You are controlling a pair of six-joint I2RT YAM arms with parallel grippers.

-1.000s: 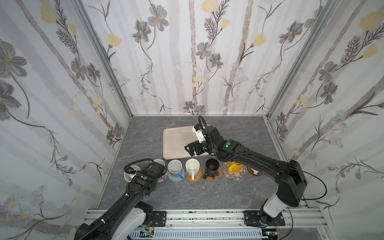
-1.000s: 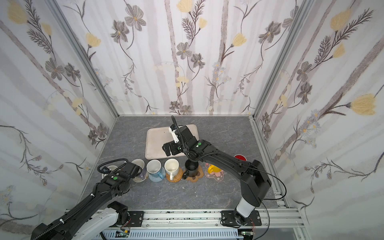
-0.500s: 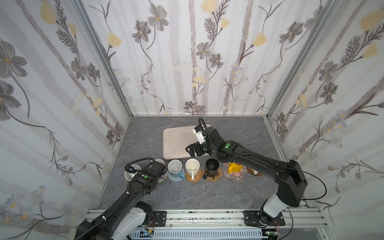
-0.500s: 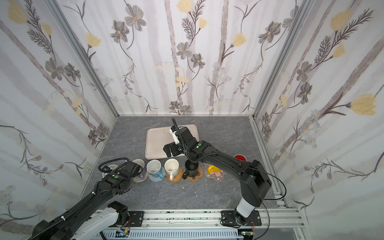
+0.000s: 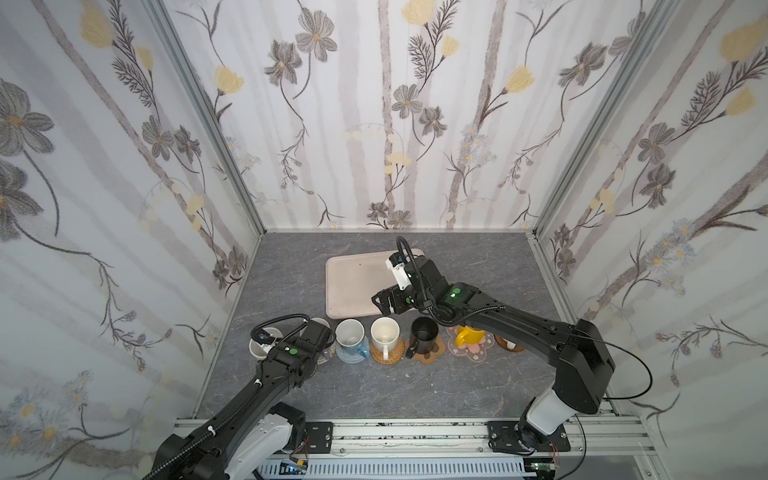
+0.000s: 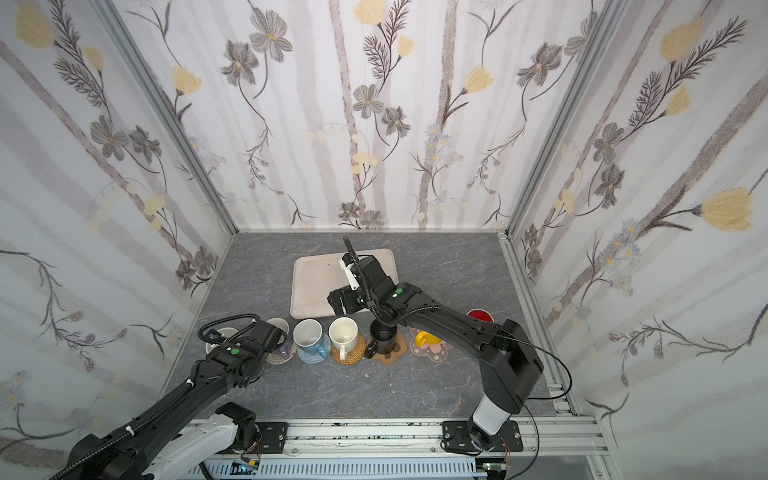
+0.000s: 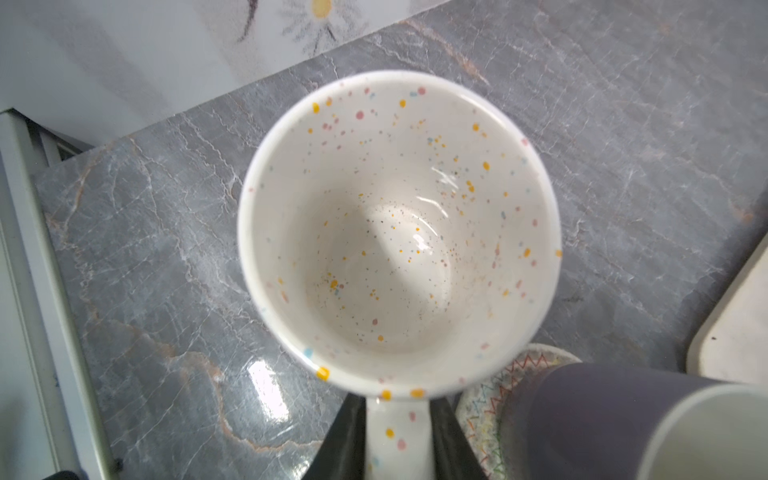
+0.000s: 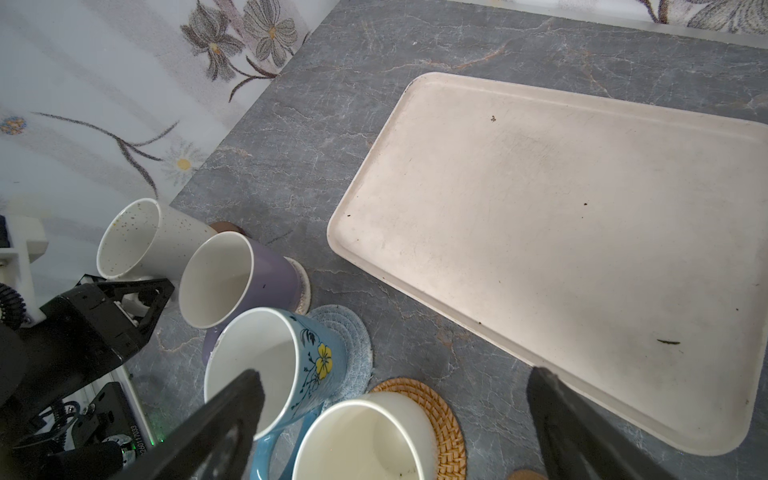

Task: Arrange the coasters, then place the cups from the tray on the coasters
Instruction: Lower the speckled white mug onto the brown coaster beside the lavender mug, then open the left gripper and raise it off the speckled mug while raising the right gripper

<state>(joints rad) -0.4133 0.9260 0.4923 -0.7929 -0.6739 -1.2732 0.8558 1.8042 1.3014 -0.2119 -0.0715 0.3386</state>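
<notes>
Speckled cream mug (image 7: 399, 232) stands upright at the left end of the mug row, on a brown disc coaster (image 8: 226, 226) and just beside the lavender mug (image 7: 582, 411). Left gripper (image 7: 398, 411) flanks its handle closely; whether it is clamped or released cannot be told. Right gripper (image 8: 395, 378) is spread wide, holding nothing, over the tray (image 8: 540, 208).

left arm stretched low, left pincer (image 7: 397, 405) jaws narrow; right arm extended toward middle, right pincer (image 5: 380, 302) jaws wide apart.
</notes>
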